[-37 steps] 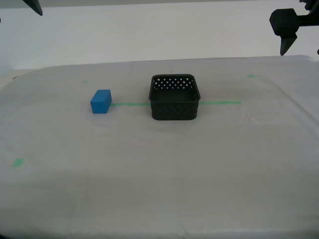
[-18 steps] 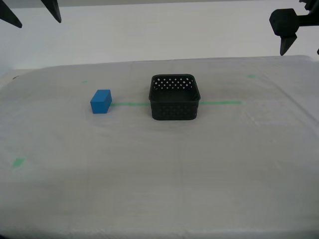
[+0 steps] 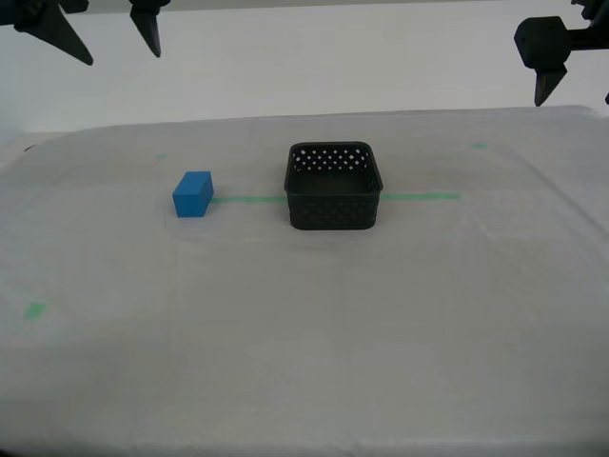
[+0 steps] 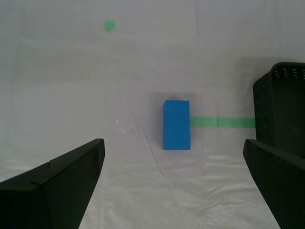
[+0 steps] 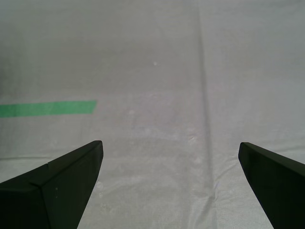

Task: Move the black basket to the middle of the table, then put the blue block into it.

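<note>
Over the last second, my second gripper (image 3: 109,40) is being seen coming further into the exterior view from that view's upper left. Only the finger tips were showing there a second ago, and both dark, pointed fingers (image 3: 68,40) are now being shown hanging high above the table (image 3: 304,333). The block, the basket and the other gripper are being found where they were.

My second gripper is being held with its jaws spread wide and nothing between them. The blue block (image 3: 193,194) is being seen well below this gripper and ahead of it. In the second wrist view it is being framed between the two open fingers, nearer the middle of the gap than either finger. The block is resting on the cloth, touching one end of the thin green tape line (image 3: 419,197). The black basket (image 3: 333,186) is being seen standing upright on the same line, near the block but apart from it, out beyond one finger of the second gripper. A small green tape bit (image 4: 110,25) is being shown on the cloth farther ahead of that gripper than the block.

My first gripper (image 5: 170,152) is being held high over the table on the far side of the basket from the block, well apart from both. Its jaws are likewise being kept wide apart and empty. Below and ahead of it, only bare cloth and an end of the green tape are being seen.
</note>
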